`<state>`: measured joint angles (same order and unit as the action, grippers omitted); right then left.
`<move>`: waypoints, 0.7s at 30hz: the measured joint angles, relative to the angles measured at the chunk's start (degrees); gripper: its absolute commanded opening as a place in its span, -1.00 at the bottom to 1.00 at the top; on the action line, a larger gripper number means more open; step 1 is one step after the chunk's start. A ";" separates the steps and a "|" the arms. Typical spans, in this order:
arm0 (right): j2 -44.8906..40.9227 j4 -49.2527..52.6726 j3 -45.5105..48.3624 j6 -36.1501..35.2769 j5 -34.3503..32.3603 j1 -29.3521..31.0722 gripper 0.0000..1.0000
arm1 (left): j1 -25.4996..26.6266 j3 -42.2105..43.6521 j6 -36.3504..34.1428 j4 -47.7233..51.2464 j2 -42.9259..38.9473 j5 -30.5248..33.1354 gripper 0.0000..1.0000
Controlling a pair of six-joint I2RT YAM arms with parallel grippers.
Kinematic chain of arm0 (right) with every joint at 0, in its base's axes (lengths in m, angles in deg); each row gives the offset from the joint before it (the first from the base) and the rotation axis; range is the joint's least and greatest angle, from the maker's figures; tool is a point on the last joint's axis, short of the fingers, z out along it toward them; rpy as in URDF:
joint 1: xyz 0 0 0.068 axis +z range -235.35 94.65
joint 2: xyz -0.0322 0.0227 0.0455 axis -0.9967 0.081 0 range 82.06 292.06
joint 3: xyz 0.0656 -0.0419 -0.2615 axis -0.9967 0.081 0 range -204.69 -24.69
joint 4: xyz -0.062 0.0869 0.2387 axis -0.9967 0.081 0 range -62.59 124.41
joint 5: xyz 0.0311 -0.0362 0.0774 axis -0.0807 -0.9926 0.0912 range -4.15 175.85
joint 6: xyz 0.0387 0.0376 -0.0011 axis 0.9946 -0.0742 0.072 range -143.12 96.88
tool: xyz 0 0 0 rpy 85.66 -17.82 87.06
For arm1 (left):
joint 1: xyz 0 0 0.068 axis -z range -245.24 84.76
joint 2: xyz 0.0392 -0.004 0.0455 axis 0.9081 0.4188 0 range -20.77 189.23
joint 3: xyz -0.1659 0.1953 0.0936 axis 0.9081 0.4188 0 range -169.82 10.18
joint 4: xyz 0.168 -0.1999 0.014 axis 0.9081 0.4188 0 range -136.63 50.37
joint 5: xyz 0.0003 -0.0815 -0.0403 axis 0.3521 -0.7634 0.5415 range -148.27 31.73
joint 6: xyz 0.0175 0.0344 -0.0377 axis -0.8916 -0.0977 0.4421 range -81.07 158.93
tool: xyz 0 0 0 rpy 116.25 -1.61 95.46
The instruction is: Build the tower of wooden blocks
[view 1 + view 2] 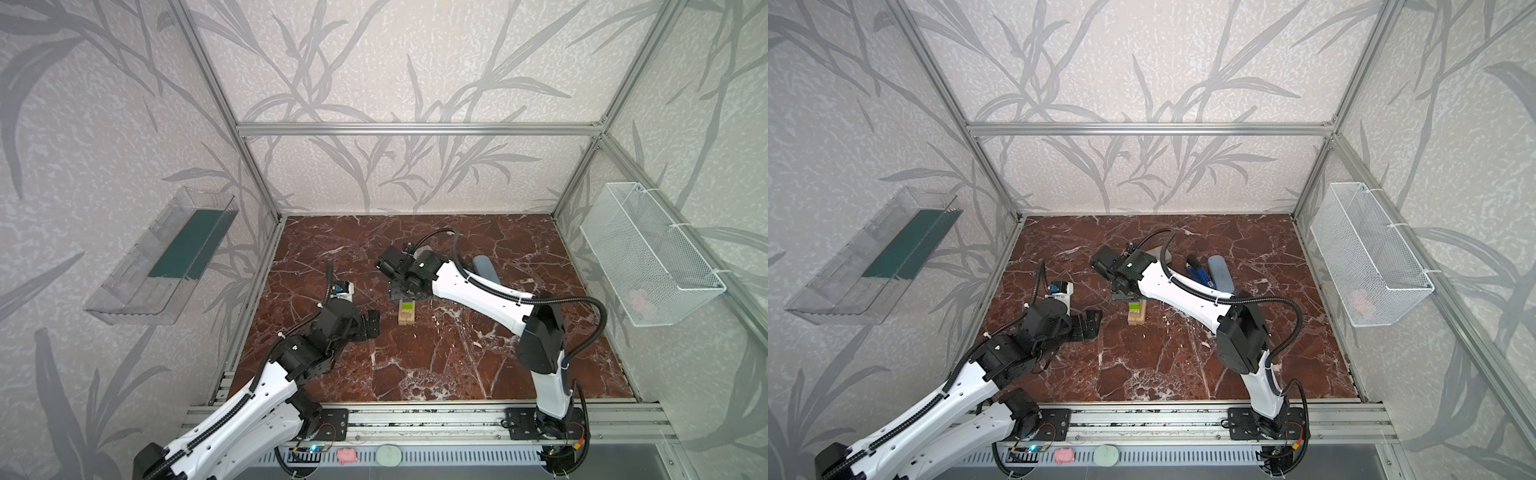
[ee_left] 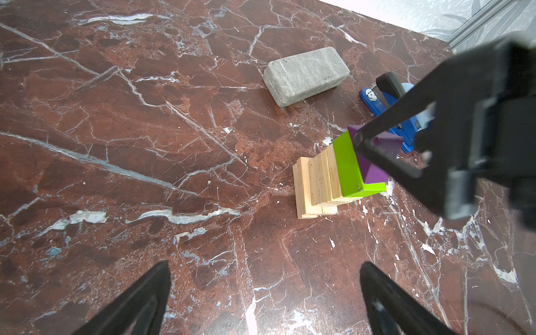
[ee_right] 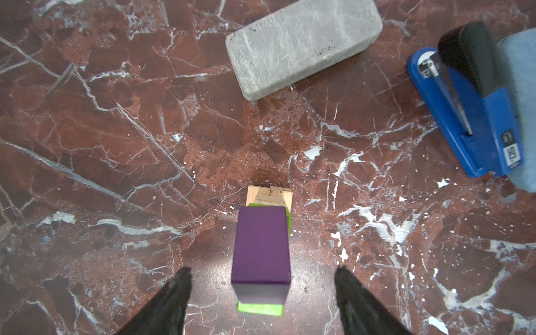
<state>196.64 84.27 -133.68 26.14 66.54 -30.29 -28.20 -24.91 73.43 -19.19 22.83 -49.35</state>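
The tower (image 1: 406, 316) (image 1: 1136, 315) stands mid-table: crossed pale wood blocks (image 2: 316, 182) (image 3: 269, 195), then a lime green block (image 2: 348, 165) (image 3: 259, 308), with a purple block (image 3: 261, 246) (image 2: 374, 172) lying on top. My right gripper (image 3: 262, 270) (image 1: 406, 297) hovers right over the tower, open. Its fingers stand clear on either side of the purple block, touching nothing. My left gripper (image 2: 265, 264) (image 1: 372, 324) is open and empty, low over the table to the left of the tower. In both top views the right wrist hides most of the purple block.
A speckled grey slab (image 3: 304, 43) (image 2: 306, 75) lies beyond the tower. A blue-and-black stapler (image 3: 470, 116) (image 1: 1198, 272) and a blue-grey oval pad (image 1: 1221, 272) lie to its right. A wire basket (image 1: 648, 253) hangs on the right wall and a clear tray (image 1: 166, 257) on the left.
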 measured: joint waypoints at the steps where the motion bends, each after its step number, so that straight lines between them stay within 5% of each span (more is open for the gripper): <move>1: -1.07 -0.07 0.31 -0.55 -0.35 -0.04 0.77 | 0.00 0.00 -0.04 0.00 0.00 0.00 0.99; 7: -12.15 -1.79 7.91 -6.01 -3.87 -1.40 1.00 | -0.90 -0.52 -1.18 0.20 0.35 0.44 0.99; 11: -23.41 -6.27 20.55 -10.71 -6.29 -5.51 0.98 | -4.59 -2.08 -2.89 0.02 2.29 1.46 1.00; 21: -49.53 -34.42 65.46 -26.43 -11.34 -33.83 0.98 | -29.22 -3.34 -6.62 -13.00 17.57 9.75 0.97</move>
<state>147.11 49.84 -68.22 -0.29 55.20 -64.12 -57.43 -28.26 66.81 -32.19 40.40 -39.60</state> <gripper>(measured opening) 0.991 0.995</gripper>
